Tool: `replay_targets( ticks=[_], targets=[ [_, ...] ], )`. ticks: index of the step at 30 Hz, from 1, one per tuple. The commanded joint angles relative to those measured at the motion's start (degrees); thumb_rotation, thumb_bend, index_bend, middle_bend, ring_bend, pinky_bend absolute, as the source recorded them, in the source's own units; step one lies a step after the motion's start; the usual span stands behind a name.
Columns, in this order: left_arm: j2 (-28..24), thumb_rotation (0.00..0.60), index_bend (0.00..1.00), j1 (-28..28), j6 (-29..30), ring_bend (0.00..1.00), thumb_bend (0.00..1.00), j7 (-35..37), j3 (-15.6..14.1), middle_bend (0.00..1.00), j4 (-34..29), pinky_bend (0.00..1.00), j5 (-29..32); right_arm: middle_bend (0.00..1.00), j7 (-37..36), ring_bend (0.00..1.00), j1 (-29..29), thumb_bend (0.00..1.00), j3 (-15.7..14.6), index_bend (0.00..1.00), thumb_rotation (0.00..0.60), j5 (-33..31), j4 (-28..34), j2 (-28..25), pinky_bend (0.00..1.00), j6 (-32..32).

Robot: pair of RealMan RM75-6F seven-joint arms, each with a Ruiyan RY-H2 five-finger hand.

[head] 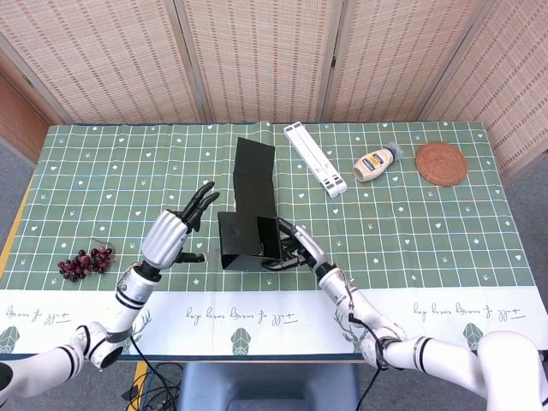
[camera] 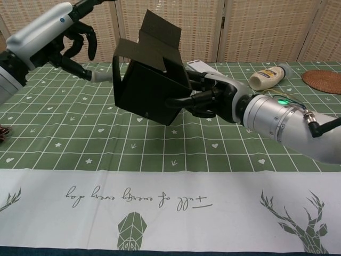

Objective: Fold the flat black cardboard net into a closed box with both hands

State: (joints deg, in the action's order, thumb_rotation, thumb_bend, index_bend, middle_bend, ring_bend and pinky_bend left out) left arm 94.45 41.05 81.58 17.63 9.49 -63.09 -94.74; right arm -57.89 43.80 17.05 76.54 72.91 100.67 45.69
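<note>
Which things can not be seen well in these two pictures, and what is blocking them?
- Right hand palm side: hidden in both views behind the black box it grips.
- Box interior: head view is too dark; chest view shows only outer walls.
- One left hand fingertip: cut off by the chest view's top edge.
- Bottle label: too small to read.
- Grapes: only a sliver at the chest view's left edge.

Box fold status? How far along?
Done: the black cardboard box already has its body walls standing, no longer a flat net. In hand: the right hand grips the box's right side, while the left hand sits beside it with fingers spread, holding nothing. Left: the tall lid panel stands upright and the box is open, so closing remains.
</note>
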Motion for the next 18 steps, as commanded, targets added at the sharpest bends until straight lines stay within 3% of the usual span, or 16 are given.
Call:
replay_targets(
  ticks=[1, 8, 18],
  targets=[
    [-0.1, 0.600, 0.08, 0.6, -0.4, 0.60, 0.12, -1.4, -0.4, 0.00, 0.6, 0.85, -0.5, 0.46, 1.3, 0.78, 0.4, 0.08, 0.1, 0.37, 0.600, -0.9, -0.5, 0.5, 1.00, -0.3],
    [-1.6, 0.600, 0.25, 2.6, -1.9, 0.62, 0.12, -2.4, -2.3, 0.10, 3.2, 0.85, -3.2, 0.46, 4.2, 0.78, 1.1, 0.08, 0.3, 0.37, 0.600, -1.8, -1.1, 1.0, 1.00, -1.2],
    [-1.3, 0.600, 0.31, 3.8, -2.9, 0.62, 0.12, -0.8, -5.0, 0.15, 6.0, 0.85, -5.1, 0.46, 7.0, 0.78, 2.3, 0.07, 0.2, 0.37, 0.600, -2.1, -2.6, 1.9, 1.00, -2.2]
  ],
)
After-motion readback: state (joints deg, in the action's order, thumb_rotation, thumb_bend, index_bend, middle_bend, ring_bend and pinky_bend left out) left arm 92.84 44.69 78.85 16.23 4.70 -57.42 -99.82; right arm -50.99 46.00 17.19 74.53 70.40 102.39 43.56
